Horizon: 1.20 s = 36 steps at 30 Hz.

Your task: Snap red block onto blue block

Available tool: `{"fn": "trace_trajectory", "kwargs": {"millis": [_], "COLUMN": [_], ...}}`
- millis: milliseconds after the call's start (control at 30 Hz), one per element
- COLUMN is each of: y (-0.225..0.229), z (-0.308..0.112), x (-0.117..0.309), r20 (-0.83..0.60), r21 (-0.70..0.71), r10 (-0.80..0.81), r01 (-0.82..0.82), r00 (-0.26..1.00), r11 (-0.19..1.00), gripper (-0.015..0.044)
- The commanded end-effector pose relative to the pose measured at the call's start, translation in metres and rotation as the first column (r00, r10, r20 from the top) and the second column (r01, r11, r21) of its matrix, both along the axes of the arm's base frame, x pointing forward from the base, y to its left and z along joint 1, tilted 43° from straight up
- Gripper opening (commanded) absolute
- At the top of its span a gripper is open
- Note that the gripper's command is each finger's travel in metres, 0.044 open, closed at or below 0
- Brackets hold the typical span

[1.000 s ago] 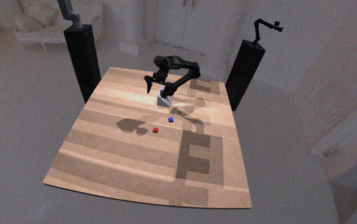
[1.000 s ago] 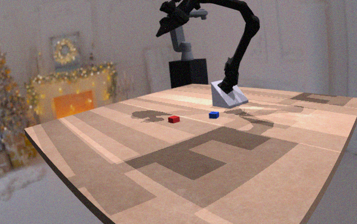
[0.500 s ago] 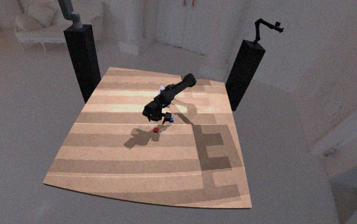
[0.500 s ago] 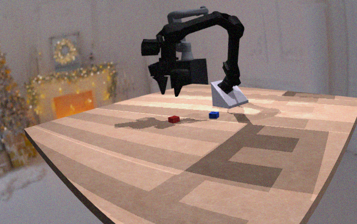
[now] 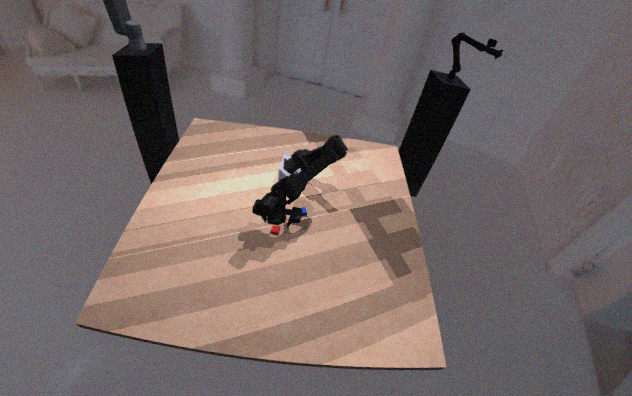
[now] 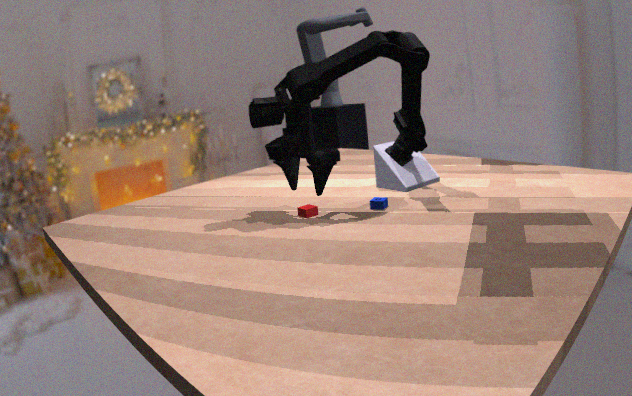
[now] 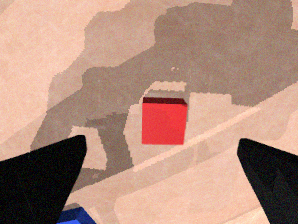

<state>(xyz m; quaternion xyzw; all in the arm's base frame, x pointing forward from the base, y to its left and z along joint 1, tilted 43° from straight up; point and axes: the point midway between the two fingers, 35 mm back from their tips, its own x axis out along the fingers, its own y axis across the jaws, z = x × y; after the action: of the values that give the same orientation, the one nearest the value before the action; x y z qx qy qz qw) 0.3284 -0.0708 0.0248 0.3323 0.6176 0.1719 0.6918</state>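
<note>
Gripper: stands open wide, with nothing in its hold; points down, above the table.
Red block: lies flat on the table, below the fingertips and apart from them; in the wrist view, appears in the gap from one tip to the other.
Blue block: sits off to one side of the fingers, near the red block but not touching it; in the wrist view, shows only in part, next to one finger.
Table: spreads below the fingers, with the arm's shadow around the red block.
Arm: bends over from the pale wedge base, behind the fingers in the exterior view.
Top view: perhaps hides part of the finger gap.
Pressing together: not done.
</note>
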Motion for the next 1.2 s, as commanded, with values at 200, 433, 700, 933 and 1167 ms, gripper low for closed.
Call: {"fn": "trace_trajectory", "kwargs": {"millis": [200,433,700,933,1167], "y": [0.011,0.017,0.025,0.029,0.029], "z": [-0.014,-0.022,-0.032,-0.036,-0.036], "x": [0.002,0.004,0.006,0.007,0.007], "r20": [-0.002,-0.002,-0.002,-0.002,-0.002], "r21": [0.006,0.006,0.007,0.007,0.007], "r10": [-0.004,-0.004,-0.004,-0.004,-0.004], "r01": [0.004,0.004,0.004,0.004,0.004], "r00": [1.0,1.0,1.0,1.0,1.0], "r11": [1.0,1.0,1.0,1.0,1.0], "gripper": [0.044,0.044,0.044,0.0387,0.0204]}}
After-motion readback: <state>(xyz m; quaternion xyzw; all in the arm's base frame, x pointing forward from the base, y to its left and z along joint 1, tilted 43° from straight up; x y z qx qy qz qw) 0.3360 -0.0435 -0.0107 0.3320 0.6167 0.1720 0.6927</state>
